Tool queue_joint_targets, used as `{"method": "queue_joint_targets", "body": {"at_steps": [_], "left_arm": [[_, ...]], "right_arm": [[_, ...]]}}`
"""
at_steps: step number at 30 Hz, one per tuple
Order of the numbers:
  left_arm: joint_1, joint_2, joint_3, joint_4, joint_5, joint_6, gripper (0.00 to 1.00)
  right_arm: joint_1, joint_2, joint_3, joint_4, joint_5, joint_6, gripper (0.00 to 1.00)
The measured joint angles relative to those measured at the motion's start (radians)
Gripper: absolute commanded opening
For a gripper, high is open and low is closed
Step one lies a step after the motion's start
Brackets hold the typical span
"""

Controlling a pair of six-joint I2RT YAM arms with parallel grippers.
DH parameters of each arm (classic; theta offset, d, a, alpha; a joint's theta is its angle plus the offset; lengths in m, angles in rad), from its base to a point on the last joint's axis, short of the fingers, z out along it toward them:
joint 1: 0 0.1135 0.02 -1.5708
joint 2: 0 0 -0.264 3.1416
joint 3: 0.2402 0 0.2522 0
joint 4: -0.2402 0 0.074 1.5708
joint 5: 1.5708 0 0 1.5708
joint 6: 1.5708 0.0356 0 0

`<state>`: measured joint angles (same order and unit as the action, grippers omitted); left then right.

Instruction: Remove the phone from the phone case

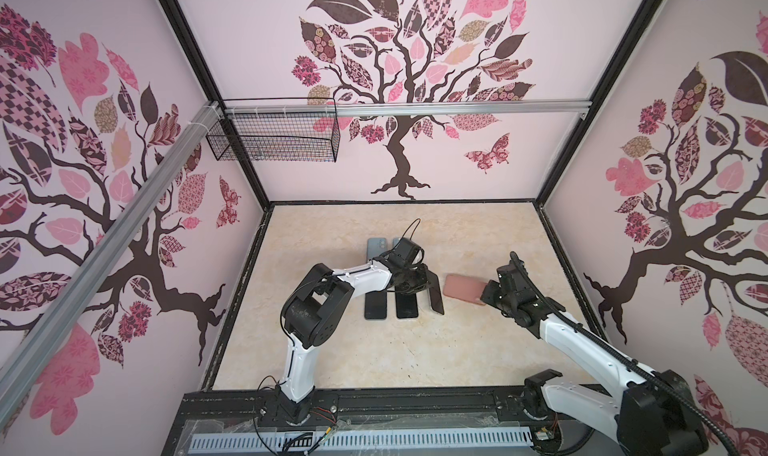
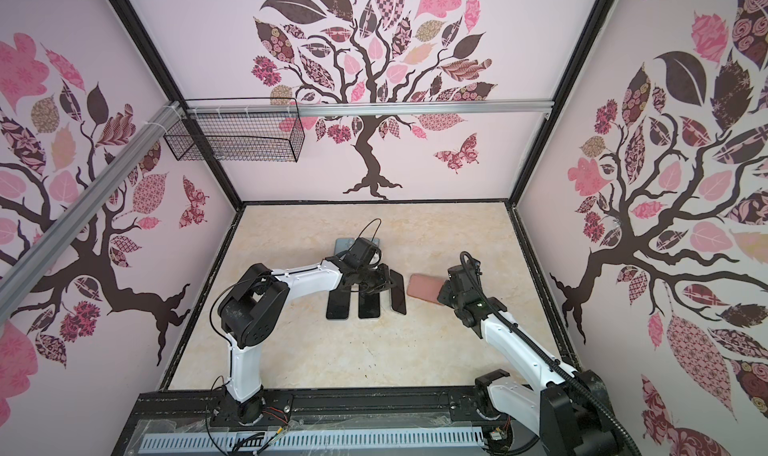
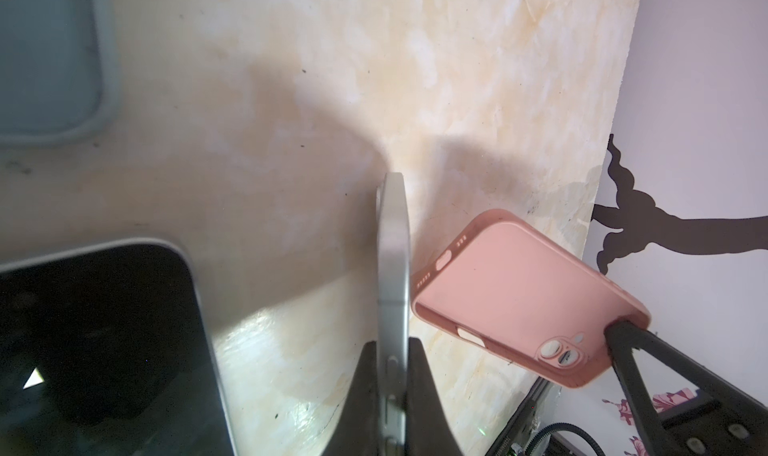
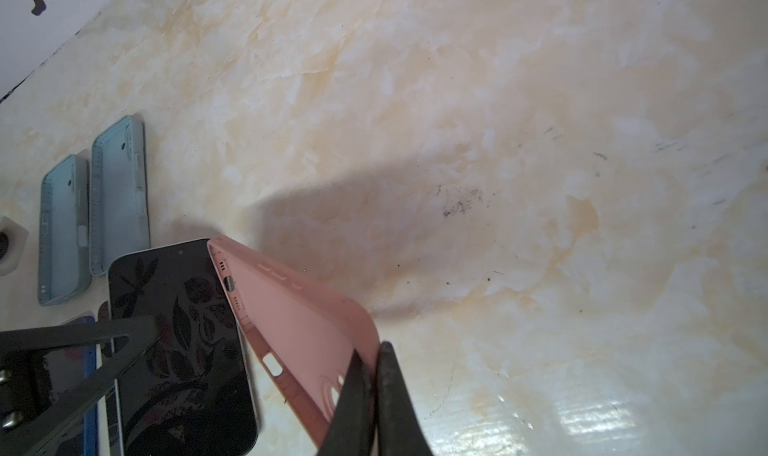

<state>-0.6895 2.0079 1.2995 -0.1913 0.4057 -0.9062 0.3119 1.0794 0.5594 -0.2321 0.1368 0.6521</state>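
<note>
The phone, a dark slab with a silver edge, stands on its long edge just above the marble table, out of its case. My left gripper is shut on the phone across front and back. Just to its right, the pink phone case is empty and tilted, and its inside and camera cutout show. My right gripper is shut on the case's wall at the camera corner. In the right wrist view the phone's dark screen sits beside the case with a narrow gap.
Two more dark phones lie side by side under my left arm. Two pale blue cases lie behind them. A wire basket hangs on the back wall. Enclosure walls ring the table.
</note>
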Motion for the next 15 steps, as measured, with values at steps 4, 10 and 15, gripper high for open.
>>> {"method": "queue_joint_targets", "body": {"at_steps": [4,10,15], "left_arm": [[0.001,0.002,0.0,0.003,0.0,-0.006,0.07],[0.004,0.006,0.0,0.01,0.007,-0.009,0.13],[0.006,0.013,0.0,0.018,0.005,-0.011,0.19]], "right_arm": [[0.0,0.008,-0.007,0.01,-0.014,0.001,0.0],[0.0,0.015,-0.01,0.013,-0.011,0.0,0.0],[0.0,0.021,-0.011,0.013,-0.004,0.0,0.0]]}}
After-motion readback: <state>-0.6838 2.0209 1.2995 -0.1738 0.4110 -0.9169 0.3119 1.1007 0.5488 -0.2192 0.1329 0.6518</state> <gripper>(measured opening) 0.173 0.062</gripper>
